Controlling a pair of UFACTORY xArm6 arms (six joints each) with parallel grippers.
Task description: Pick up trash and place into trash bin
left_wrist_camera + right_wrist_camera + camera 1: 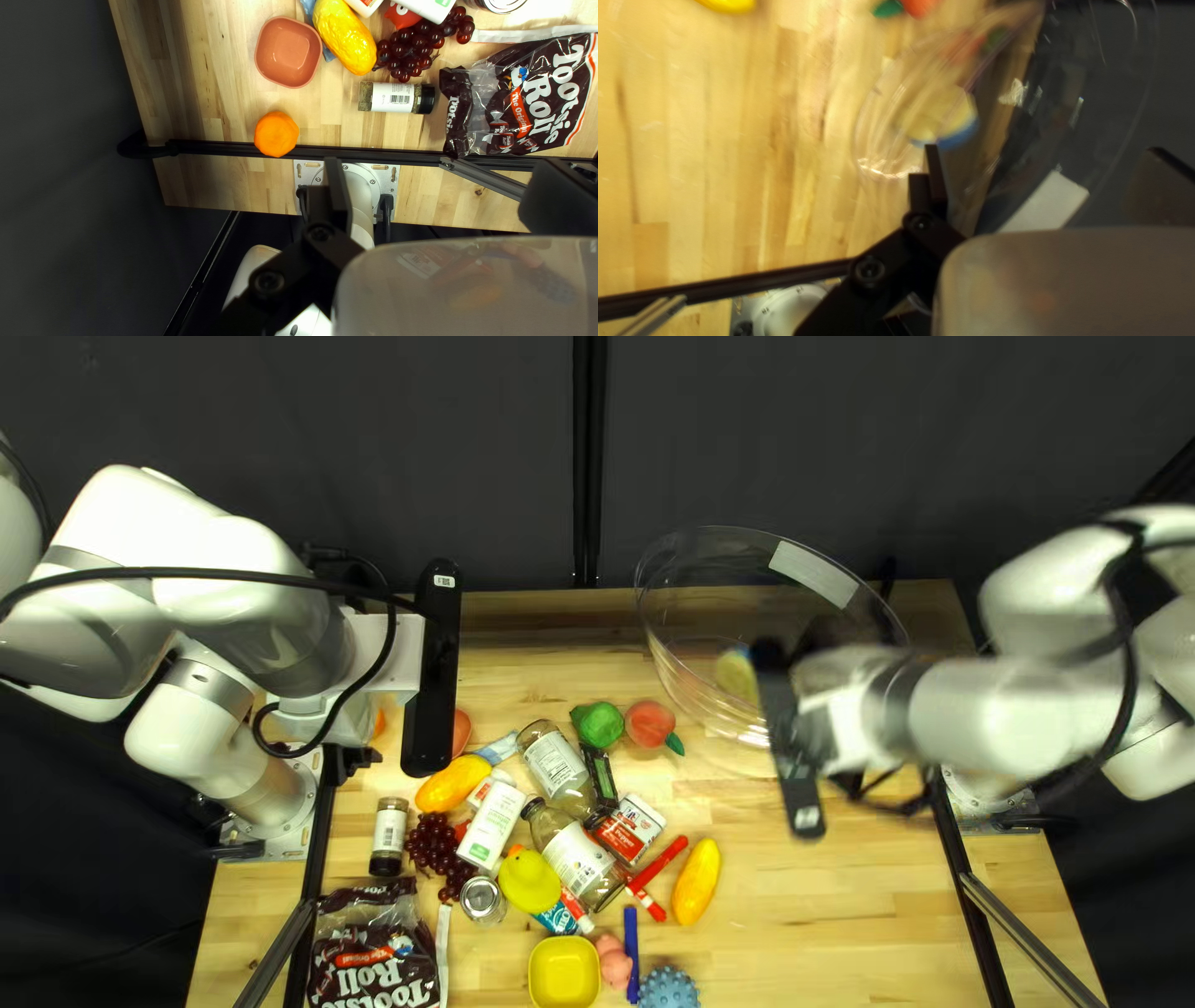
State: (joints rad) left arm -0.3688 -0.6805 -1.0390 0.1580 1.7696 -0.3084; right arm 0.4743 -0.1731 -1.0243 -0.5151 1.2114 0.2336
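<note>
Near the counter's (pixel 847 896) far edge, right of its middle, the clear bin (pixel 700 695) holds a blurred yellow-and-blue thing (pixel 737 672), and the right hand (pixel 789 741) is raised at its near side with fingers spread. Over the counter's left side, the left hand (pixel 433 666) is also open. Toward the near left corner lies the candy bag (pixel 374 958), a spice jar (pixel 388 836) just beyond, while labelled glass bottles (pixel 557 762) lie in the cluster around mid-counter.
</note>
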